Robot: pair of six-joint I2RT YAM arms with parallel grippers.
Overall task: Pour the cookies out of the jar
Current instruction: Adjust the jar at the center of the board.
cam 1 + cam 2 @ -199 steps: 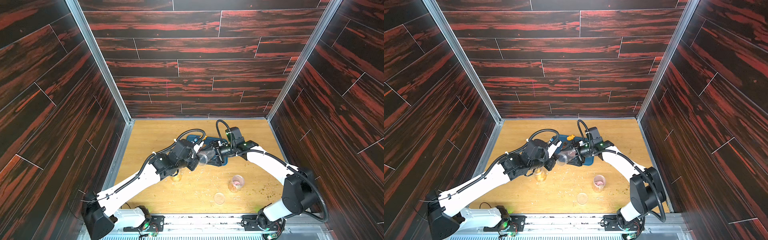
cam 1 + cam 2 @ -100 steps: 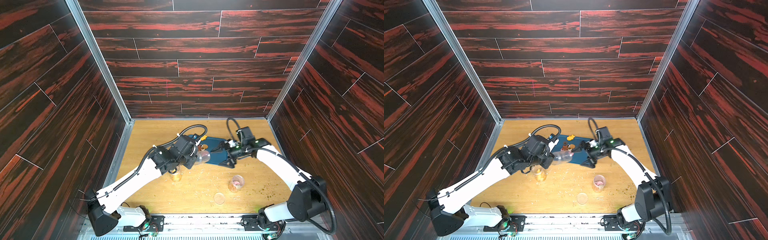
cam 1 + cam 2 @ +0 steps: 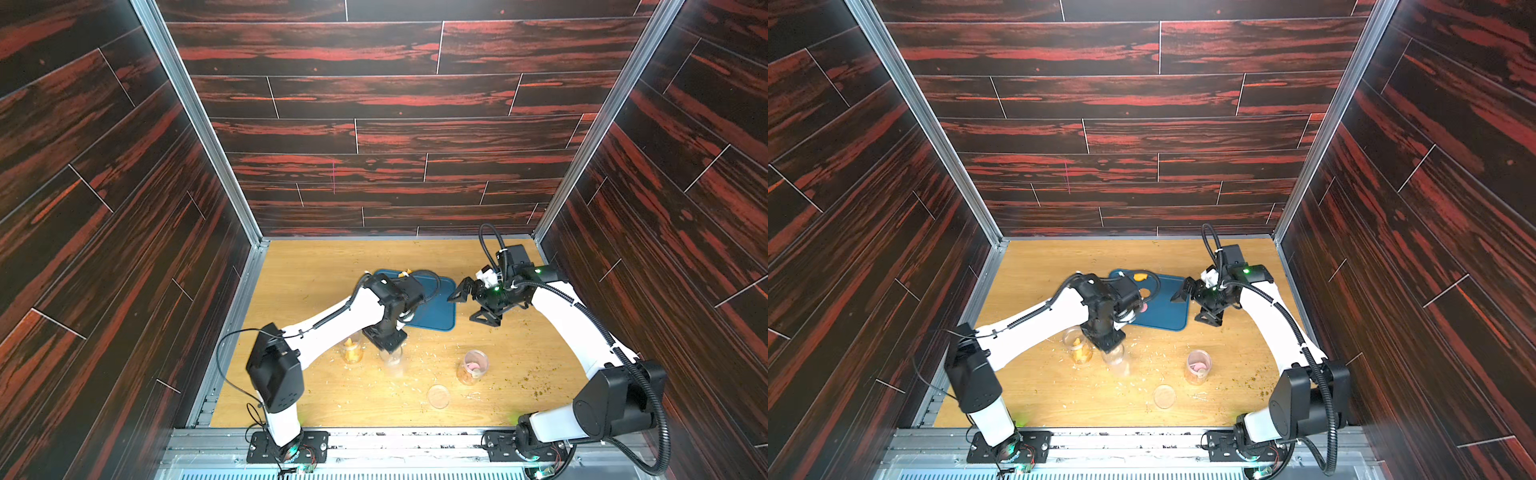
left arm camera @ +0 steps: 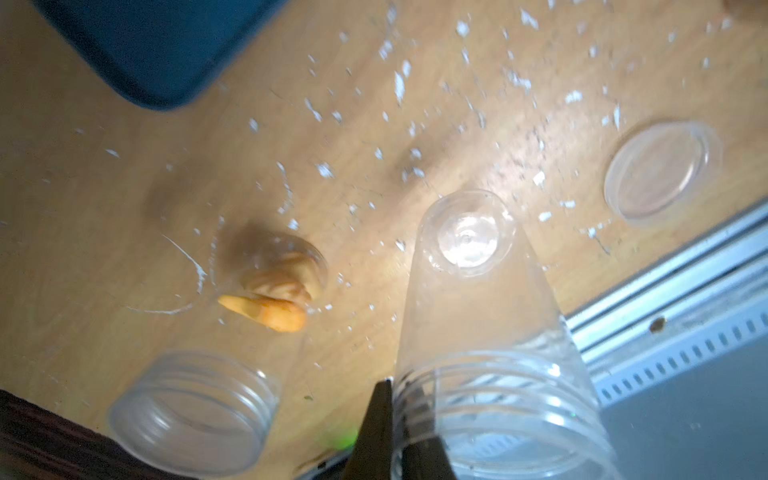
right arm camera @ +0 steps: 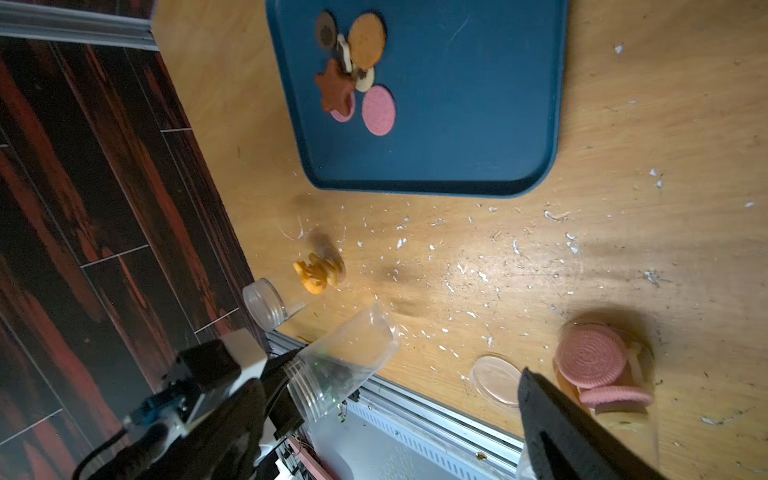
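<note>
My left gripper (image 3: pixel 384 340) (image 4: pixel 399 399) is shut on the threaded rim of a clear, empty-looking jar (image 3: pixel 390 359) (image 3: pixel 1117 360) (image 4: pixel 478 311) (image 5: pixel 345 361). The jar hangs base down just in front of the blue tray (image 3: pixel 432 309) (image 5: pixel 457 104). Several cookies (image 5: pixel 357 75) (image 3: pixel 1139 276), pink, orange and brown, lie in a small heap on the tray. My right gripper (image 3: pixel 467 308) (image 3: pixel 1190 308) stands open and empty at the tray's right edge. Both of its dark fingers (image 5: pixel 557 428) show in the right wrist view.
A second open jar (image 3: pixel 352 351) (image 4: pixel 191 411) with orange cookies stands just left of the held jar. A third jar (image 3: pixel 471 368) (image 5: pixel 602 365) holds pink cookies at the front right, beside a clear lid (image 3: pixel 438 396) (image 4: pixel 660 170). Pale crumbs litter the wooden table.
My left arm carried the tilted jar from over the tray toward the table's front and turned it base down. My right gripper let go of the jar's base, opened wide and drew back right.
</note>
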